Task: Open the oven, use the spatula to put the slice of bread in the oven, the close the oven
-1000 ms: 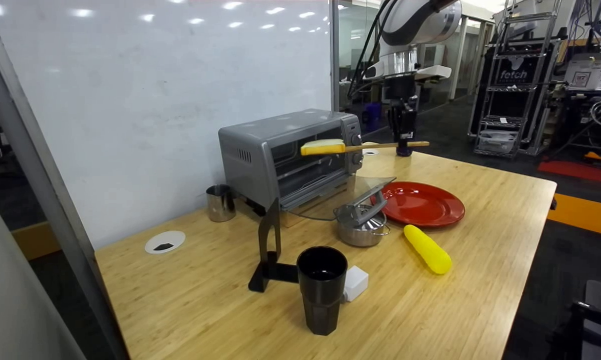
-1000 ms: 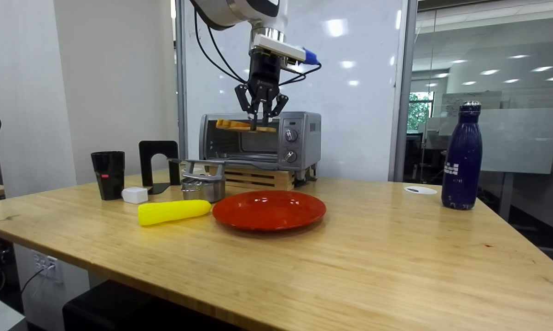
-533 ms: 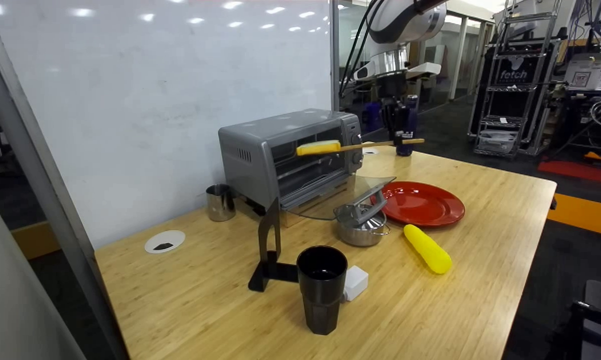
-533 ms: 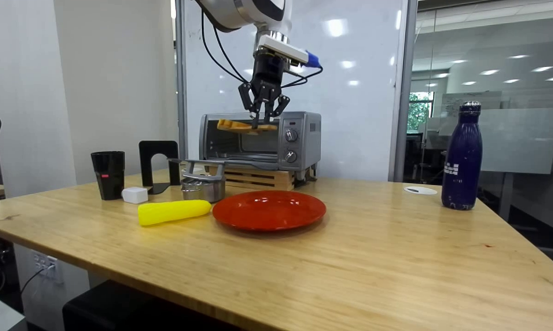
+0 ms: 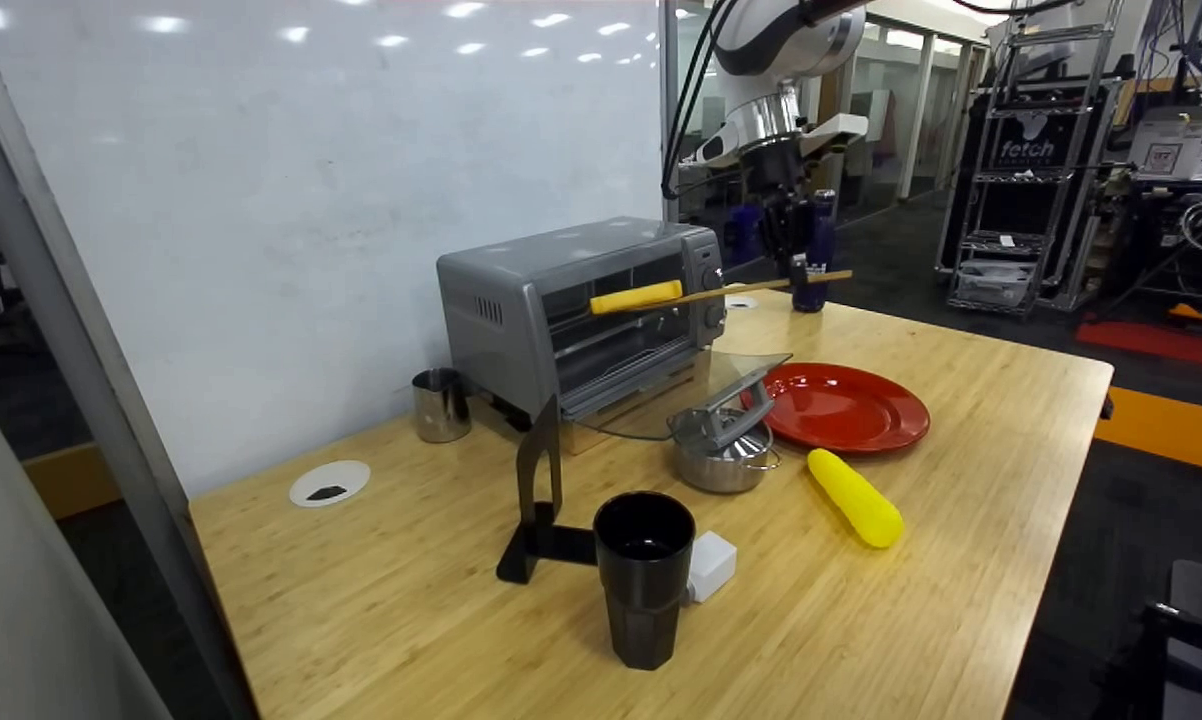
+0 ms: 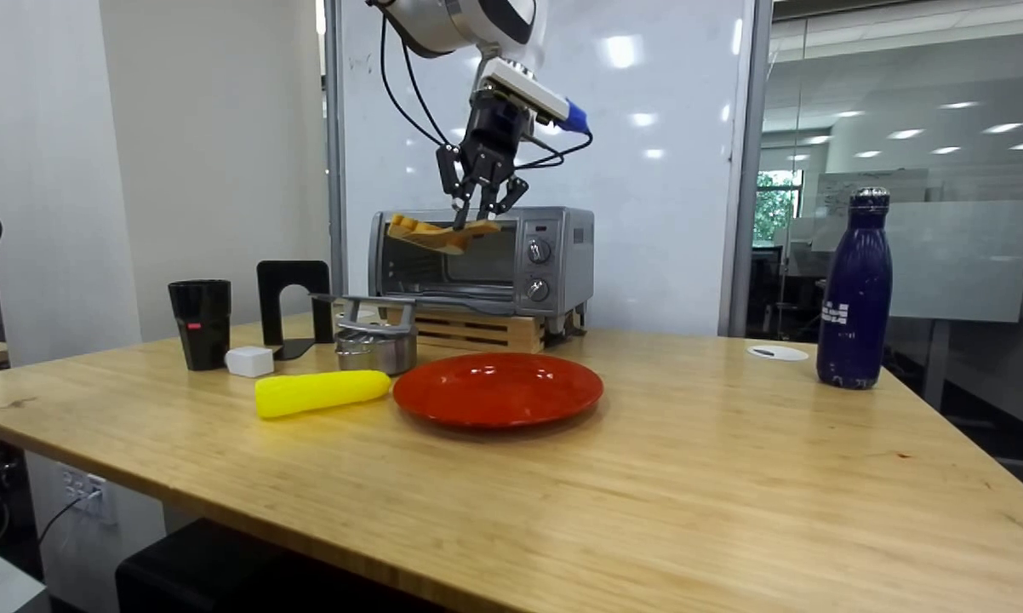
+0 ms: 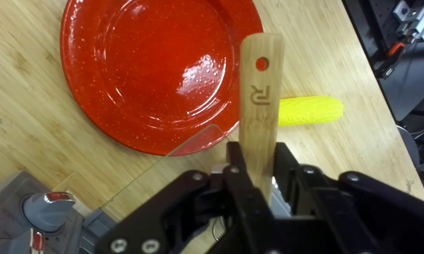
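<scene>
Wrist view shows my black fingers (image 7: pixel 286 158) clamped on both edges of the slim light-wood spatula (image 7: pixel 259 120), parted only by its handle. Its far end, tilted down in an exterior view, carries the pale yellow, squarish slice of bread (image 5: pixel 636 298) in front of the open silver-grey metal toaster oven (image 5: pixel 543 335). I judge the wood stiff and the bread light but apt to slide, so I'd grip only the handle and level the blade.

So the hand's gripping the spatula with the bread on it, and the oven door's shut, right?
Not quite: the oven door is open, swung down, as an exterior view shows. The hand does grip the spatula with the bread on it.
</scene>
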You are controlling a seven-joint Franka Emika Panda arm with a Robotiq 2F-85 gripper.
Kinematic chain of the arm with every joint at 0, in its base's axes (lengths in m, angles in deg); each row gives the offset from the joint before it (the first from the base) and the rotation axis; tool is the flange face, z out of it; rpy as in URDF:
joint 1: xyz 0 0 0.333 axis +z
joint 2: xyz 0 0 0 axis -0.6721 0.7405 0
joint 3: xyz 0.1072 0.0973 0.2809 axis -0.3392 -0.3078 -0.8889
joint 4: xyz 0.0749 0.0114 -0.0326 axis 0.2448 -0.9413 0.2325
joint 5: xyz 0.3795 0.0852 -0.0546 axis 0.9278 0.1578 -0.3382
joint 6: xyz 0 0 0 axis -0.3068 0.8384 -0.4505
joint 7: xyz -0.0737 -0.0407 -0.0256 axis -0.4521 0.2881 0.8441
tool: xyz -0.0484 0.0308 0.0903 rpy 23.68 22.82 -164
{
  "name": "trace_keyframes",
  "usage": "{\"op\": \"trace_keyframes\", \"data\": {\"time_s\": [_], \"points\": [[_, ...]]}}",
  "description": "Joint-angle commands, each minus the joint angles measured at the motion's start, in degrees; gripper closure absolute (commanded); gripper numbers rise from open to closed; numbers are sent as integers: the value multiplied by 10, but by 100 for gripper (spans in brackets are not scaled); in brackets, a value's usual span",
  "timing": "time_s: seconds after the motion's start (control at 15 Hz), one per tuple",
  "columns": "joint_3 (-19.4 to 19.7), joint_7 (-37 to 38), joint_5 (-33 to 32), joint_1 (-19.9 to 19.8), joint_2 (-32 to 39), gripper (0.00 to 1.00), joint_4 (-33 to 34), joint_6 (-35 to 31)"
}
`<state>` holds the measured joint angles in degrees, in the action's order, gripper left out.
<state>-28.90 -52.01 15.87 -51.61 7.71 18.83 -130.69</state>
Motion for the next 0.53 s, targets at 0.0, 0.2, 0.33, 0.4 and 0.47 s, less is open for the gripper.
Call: {"op": "trace_keyframes", "data": {"time_s": [0.0, 0.2, 0.33, 0.4, 0.47], "points": [[-22, -29, 19, -20, 50, 93, 99, 79], [-30, -46, 34, -30, 76, 93, 151, 127], [-33, -51, 44, -35, 92, 93, 180, 155], [-33, -52, 47, -38, 100, 93, 193, 165], [-34, -50, 48, -40, 107, 93, 204, 174]]}}
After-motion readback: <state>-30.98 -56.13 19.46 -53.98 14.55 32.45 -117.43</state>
